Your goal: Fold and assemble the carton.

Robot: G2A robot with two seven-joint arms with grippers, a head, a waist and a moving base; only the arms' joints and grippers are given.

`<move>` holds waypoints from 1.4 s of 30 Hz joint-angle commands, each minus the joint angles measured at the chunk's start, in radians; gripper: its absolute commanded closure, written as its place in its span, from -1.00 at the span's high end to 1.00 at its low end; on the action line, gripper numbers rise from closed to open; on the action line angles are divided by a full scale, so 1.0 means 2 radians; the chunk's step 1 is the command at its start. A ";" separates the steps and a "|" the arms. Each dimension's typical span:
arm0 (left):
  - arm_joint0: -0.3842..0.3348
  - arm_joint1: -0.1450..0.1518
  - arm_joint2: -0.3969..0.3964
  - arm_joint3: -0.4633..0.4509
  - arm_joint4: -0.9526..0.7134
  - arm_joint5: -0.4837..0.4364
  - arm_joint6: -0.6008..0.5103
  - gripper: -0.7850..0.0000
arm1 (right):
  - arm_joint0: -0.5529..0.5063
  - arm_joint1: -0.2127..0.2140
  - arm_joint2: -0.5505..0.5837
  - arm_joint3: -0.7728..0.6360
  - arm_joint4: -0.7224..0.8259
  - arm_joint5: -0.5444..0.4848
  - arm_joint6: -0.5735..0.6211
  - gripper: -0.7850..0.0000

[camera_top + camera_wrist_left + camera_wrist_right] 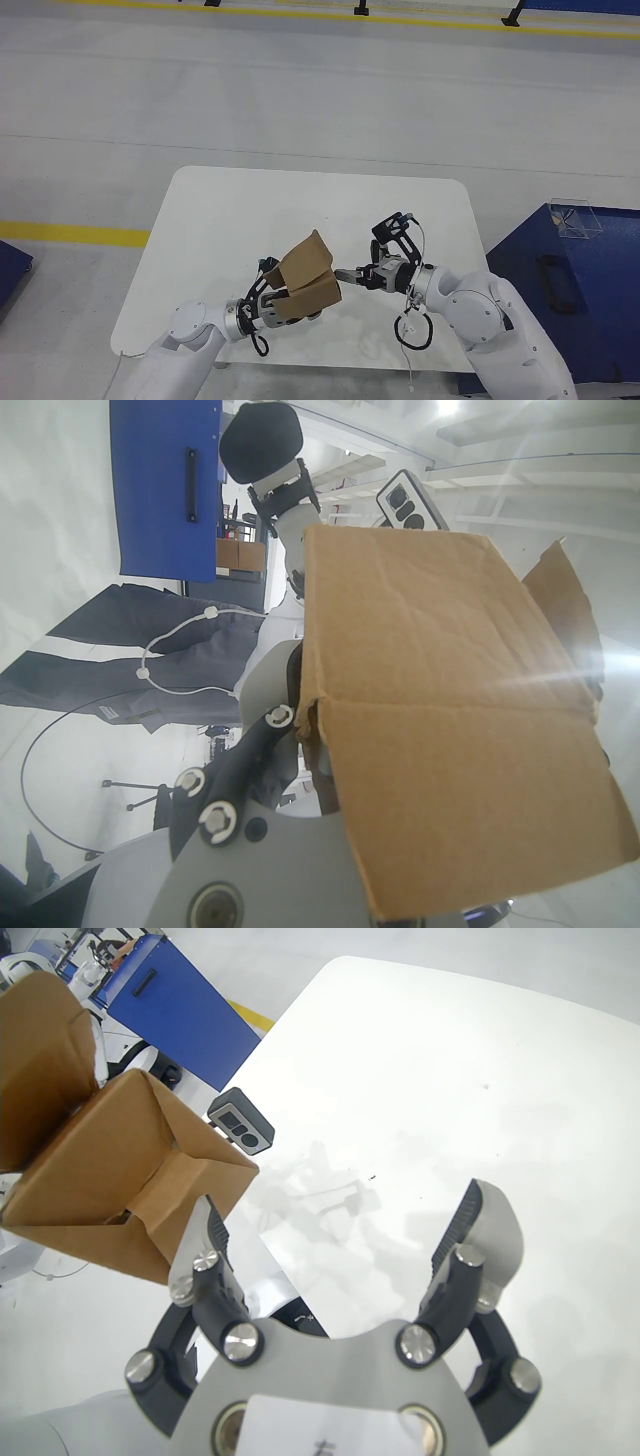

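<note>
Left arm (190,335) low, forearm angled forward and inward. Left hand (272,300) clamped on carton (305,275), fingers mostly hidden behind it; carton rises above and ahead of hand.

Right arm (480,310) bent at elbow, forearm pointing across toward left hand. Right hand (345,1223) roughly level, jaws spread wide. One right finger (207,1228) just beside carton corner, contact unclear; other finger (475,1223) well apart from it. Hands near each other, tips facing, not touching.

The carton (440,700) largely hides the left pincer (288,302).
</note>
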 commanded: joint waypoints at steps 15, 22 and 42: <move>0.006 0.001 -0.001 0.000 0.002 -0.005 -0.002 -1.00 | -0.014 0.002 0.023 -0.011 0.003 0.004 -0.032 1.00; 0.008 0.001 -0.002 -0.001 0.000 -0.006 -0.002 -1.00 | -0.047 0.007 0.087 -0.009 0.039 -0.003 -0.075 1.00; 0.008 0.001 -0.002 -0.001 0.000 -0.006 -0.002 -1.00 | -0.173 0.011 0.246 -0.031 0.046 -0.035 -0.246 1.00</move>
